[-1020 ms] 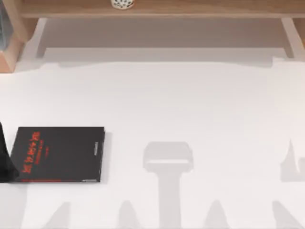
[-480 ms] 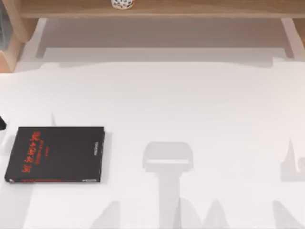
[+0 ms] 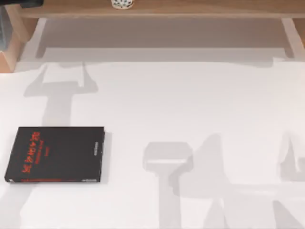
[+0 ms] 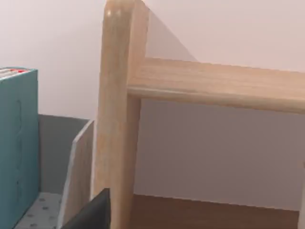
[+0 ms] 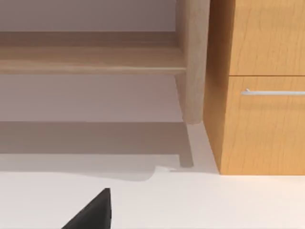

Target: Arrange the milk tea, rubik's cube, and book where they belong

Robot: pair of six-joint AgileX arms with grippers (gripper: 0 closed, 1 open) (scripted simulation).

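Observation:
The book (image 4: 19, 143), teal-blue, stands upright in a grey holder (image 4: 78, 162) beside the wooden shelf's post (image 4: 116, 109); my left gripper (image 4: 90, 215) is close in front of that post. In the top view the left gripper (image 3: 21, 2) is a dark bar at the back left corner, over the shelf's end. A small white round thing with dark spots (image 3: 122, 4) stands on the shelf; I cannot tell whether it is the milk tea. The rubik's cube is out of view. My right gripper (image 5: 90, 212) hangs low over the white table, facing the shelf's right leg.
A black book with red characters (image 3: 55, 154) lies flat at the table's left front. The wooden shelf (image 3: 162, 9) spans the back edge on two legs. A wooden cabinet with a drawer handle (image 5: 271, 92) stands beside the right leg (image 5: 193, 62).
The left arm's dark end has left the table's left edge beside the black book and moved to the back left corner. Arm shadows have shifted. The black book has not moved.

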